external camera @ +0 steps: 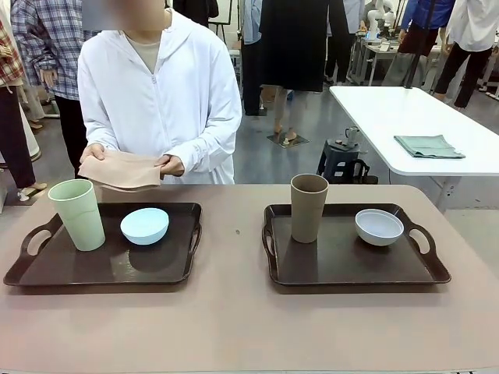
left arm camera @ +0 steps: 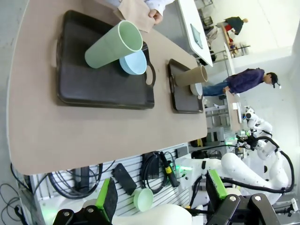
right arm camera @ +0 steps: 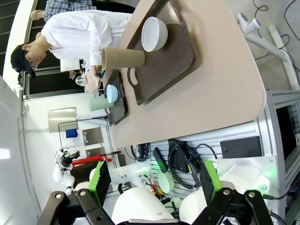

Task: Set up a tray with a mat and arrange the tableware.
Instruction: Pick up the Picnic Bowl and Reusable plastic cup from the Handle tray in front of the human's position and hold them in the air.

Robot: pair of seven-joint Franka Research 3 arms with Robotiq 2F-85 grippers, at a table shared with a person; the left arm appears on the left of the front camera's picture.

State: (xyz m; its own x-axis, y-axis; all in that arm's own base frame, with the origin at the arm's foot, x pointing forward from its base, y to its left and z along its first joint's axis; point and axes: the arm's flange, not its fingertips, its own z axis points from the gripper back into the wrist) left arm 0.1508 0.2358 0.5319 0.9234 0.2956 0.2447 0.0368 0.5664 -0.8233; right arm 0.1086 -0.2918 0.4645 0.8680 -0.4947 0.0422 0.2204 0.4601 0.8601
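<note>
A: Tally?
B: Two trays. Left tray (external camera: 101,279): pale green cup (external camera: 78,214), light blue bowl (external camera: 145,226). Right tray (external camera: 351,277): tan-brown cup (external camera: 309,207), white bowl (external camera: 380,227). One mat (external camera: 121,170), upper left, held by person (external camera: 160,93).
A: Grippers?
B: Left gripper (left arm camera: 161,192), right gripper (right arm camera: 154,180): both apart, empty.

In the left wrist view the tan-brown cup (left arm camera: 190,76) is covering part of the white bowl (left arm camera: 196,88), the pale green cup (left arm camera: 112,44) is overlapping part of the light blue bowl (left arm camera: 133,63), and the top edge is cropping the person down to one hand (left arm camera: 156,15) and a corner of the mat (left arm camera: 133,11). In the front view the cups are hiding stretches of the far rims of the left tray (external camera: 47,269) and right tray (external camera: 351,261), and the picture's edges are cutting off the table (external camera: 234,327) at its near edge and both sides. The wrist views' bottom edges are cutting off the bodies of the left tool (left arm camera: 161,187) and right tool (right arm camera: 154,173).
</note>
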